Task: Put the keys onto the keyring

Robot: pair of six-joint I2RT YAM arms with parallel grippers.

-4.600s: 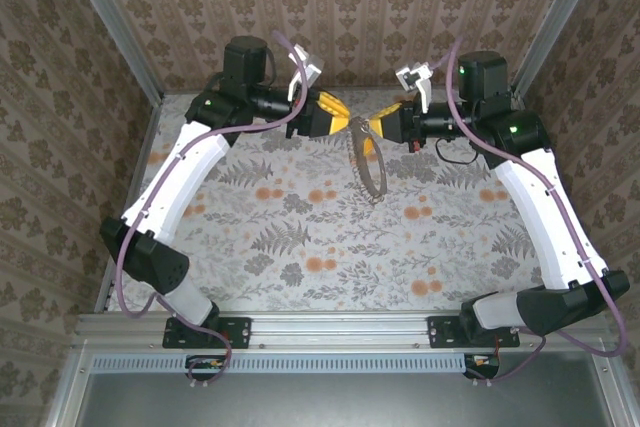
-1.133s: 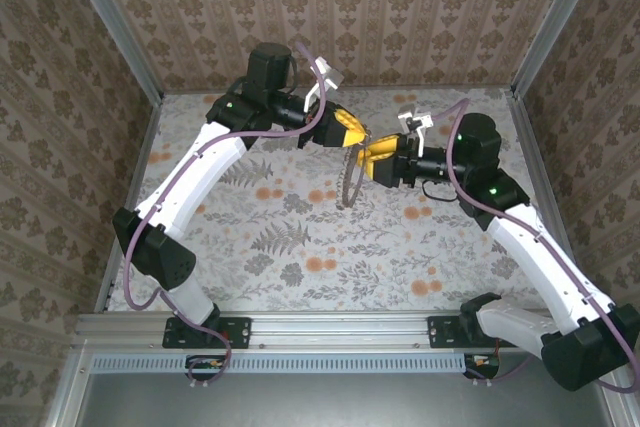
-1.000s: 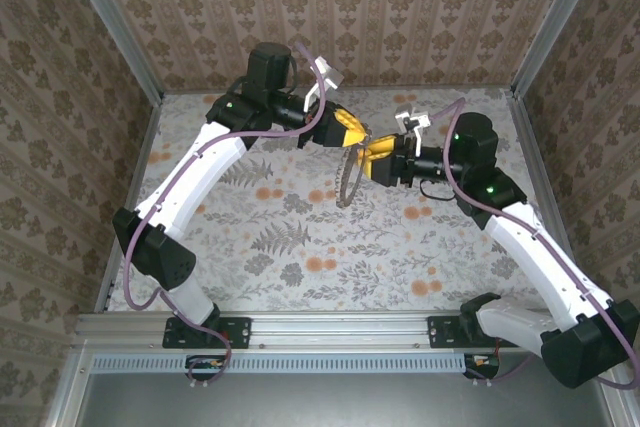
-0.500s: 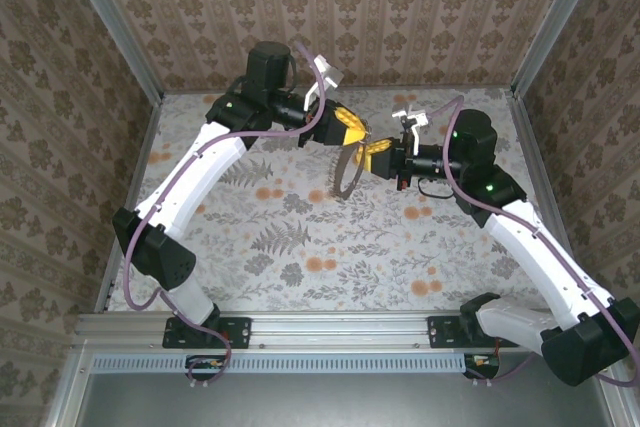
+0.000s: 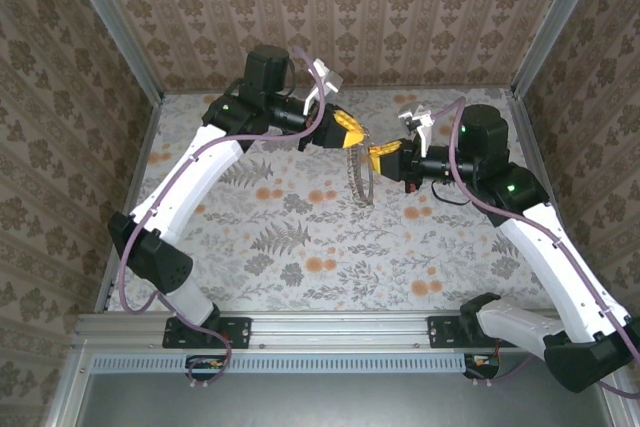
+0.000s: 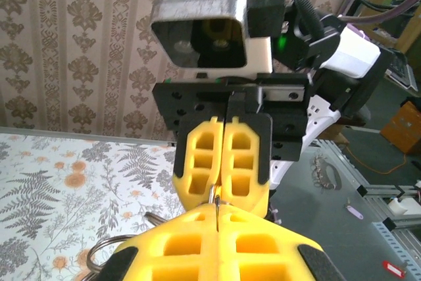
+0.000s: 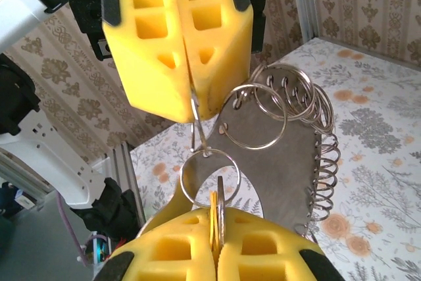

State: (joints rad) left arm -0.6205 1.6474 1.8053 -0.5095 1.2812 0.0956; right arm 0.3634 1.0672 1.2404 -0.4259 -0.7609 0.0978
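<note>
1. Grippers meet tip to tip in mid-air, folks, above the flowered table (image 5: 300, 237), toward its far side.
2. We see the right gripper (image 6: 223, 162) with its yellow pads (image 6: 245, 162) pressed together, no gap between them. Wedged in the seam is a tiny flat piece seen edge-on, orange on one side and silvery on the other, and we take that for the key (image 7: 220, 210).
3. Right at the top of that seam stands a small ring (image 7: 209, 152), upright, its lower arc dipping between the same pads beside the key. Whether it passes through the key we cannot tell.
4. Across from it, the left gripper (image 7: 187, 77) is clamped just as tight. A thin wire (image 7: 193, 126) comes out of its seam and reaches down to the top of the small ring, touching it.
5. Whether that wire is a ring seen edge-on or something else, we cannot tell.
6. Now the keyring (image 7: 283, 162): a flat silvery plate with a row of rings (image 7: 327, 162) threaded along its edge. It hangs just behind and below the left gripper's pads, beside the small ring.
7. From overhead, we see it dangling under the spot where the two sets of pads meet, above the table.
8. Which gripper carries its weight we cannot make out.
</note>
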